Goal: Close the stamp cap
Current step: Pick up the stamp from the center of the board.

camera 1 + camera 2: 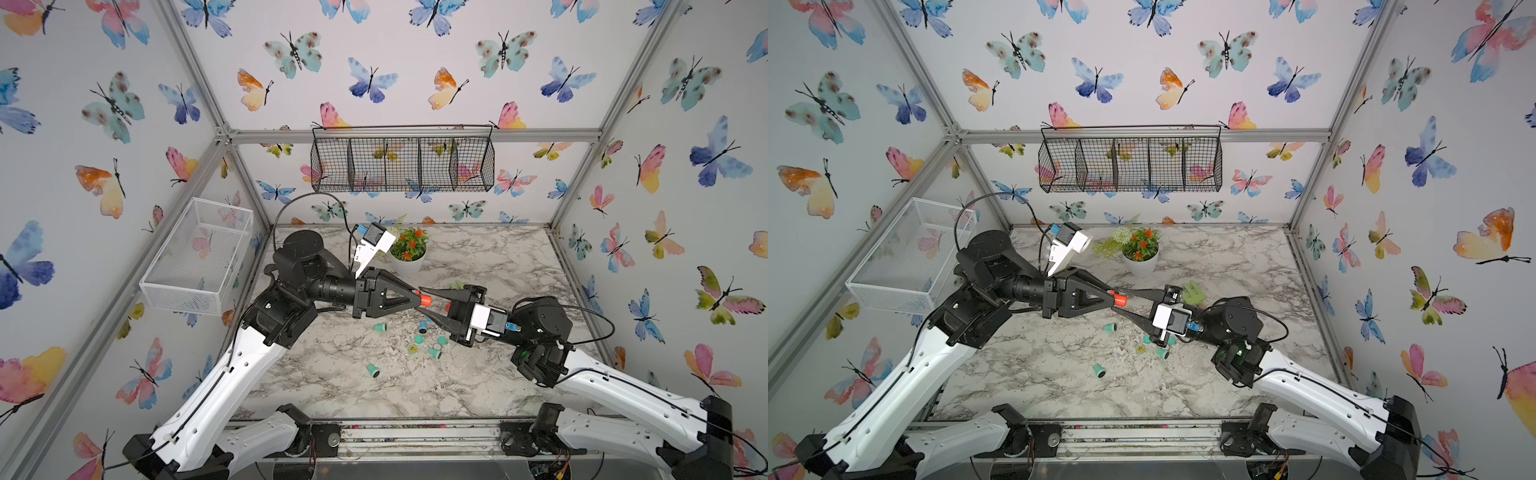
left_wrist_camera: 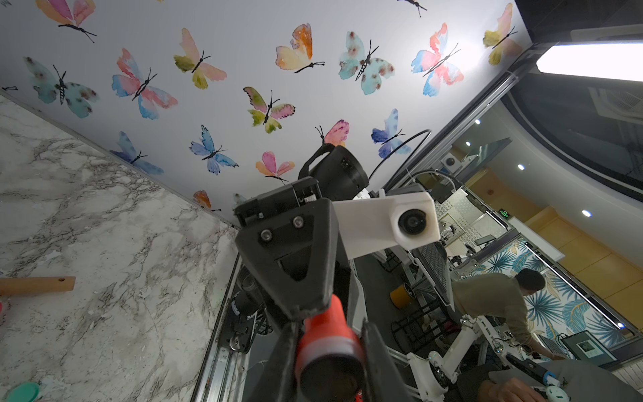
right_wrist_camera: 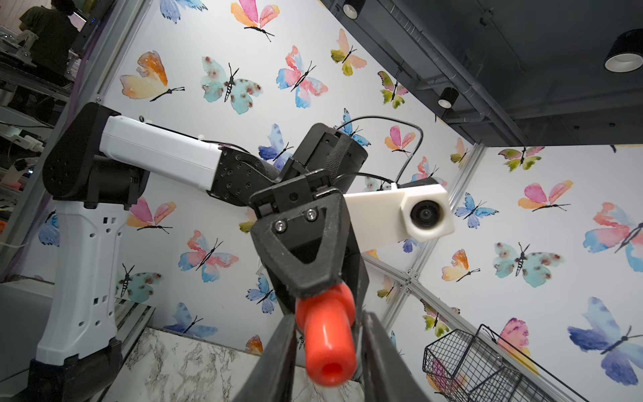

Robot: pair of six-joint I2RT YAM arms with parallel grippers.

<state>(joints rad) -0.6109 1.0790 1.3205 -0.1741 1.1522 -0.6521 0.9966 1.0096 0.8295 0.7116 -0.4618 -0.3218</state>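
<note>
Nearest the lens in both wrist views, an orange stamp is seen held clear of the worktop, between the two sets of jaws. The left jaws are clamped on its broader end, where a white band runs round it, and the narrow handle end points away from them. The right jaws are set apart, one on each side of that handle, with thin gaps visible between them and the stamp. Whether a cap is seated on the broad end cannot be told. Beneath the jaws, small teal pieces are scattered on the marble surface, most of them under the right jaws. A potted plant is placed beyond the jaws, toward the back wall. A white mesh basket is mounted on the side wall, well apart from the left jaws.
</note>
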